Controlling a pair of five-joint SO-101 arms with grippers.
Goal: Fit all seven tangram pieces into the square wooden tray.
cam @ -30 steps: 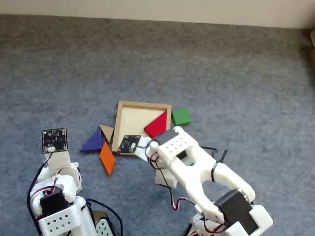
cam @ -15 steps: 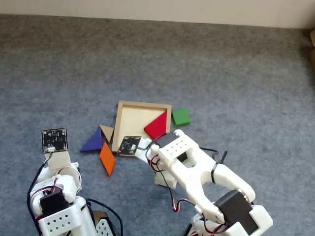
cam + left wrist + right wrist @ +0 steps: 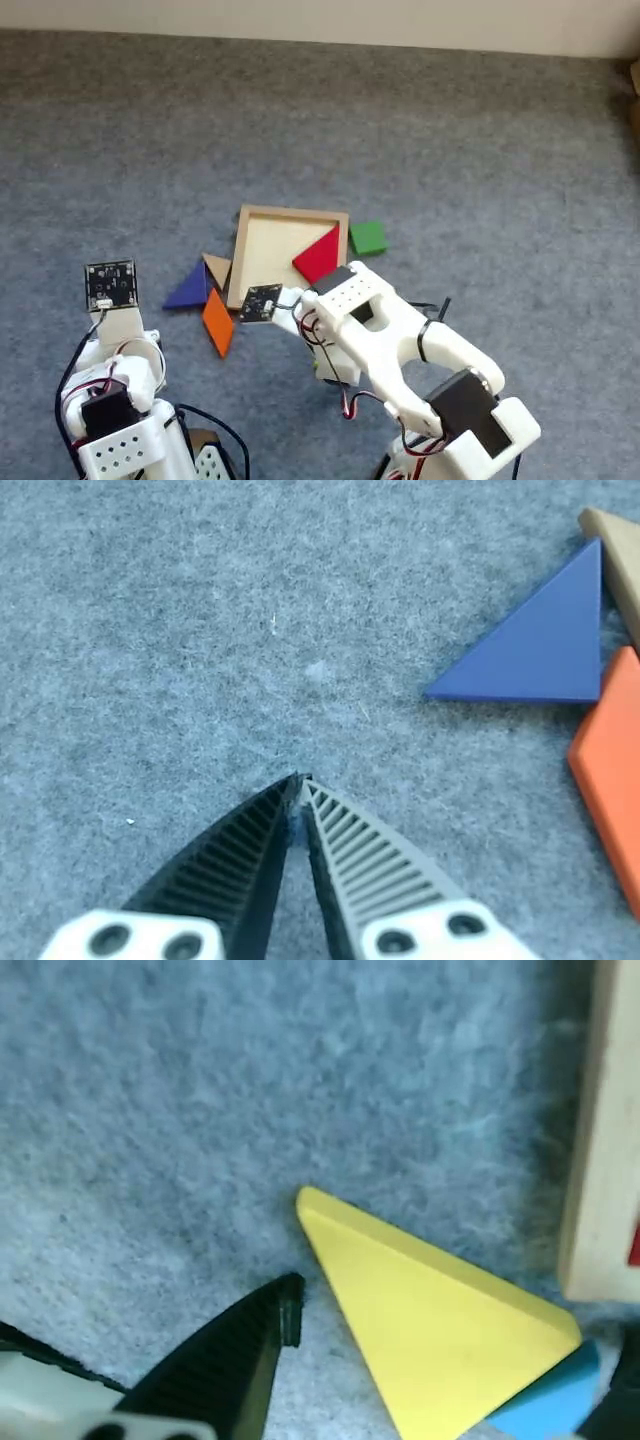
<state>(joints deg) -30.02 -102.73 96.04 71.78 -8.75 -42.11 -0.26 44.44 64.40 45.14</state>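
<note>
The square wooden tray lies mid-carpet with a red triangle in its right corner. A green square sits just right of it. Left of the tray lie a blue triangle, a tan triangle and an orange parallelogram. My right gripper is open at the tray's front edge, its fingers either side of a yellow triangle flat on the carpet. A light blue piece pokes out from under the yellow one. My left gripper is shut on nothing, left of the blue triangle.
The right arm hangs over the tray's front right corner and hides the carpet there. The left arm's base stands at the lower left. Grey carpet stretches open behind the tray and to the right.
The right arm has swung a little left and toward the front, lowering its wrist beside the tray's front edge. The left arm has kept still.
</note>
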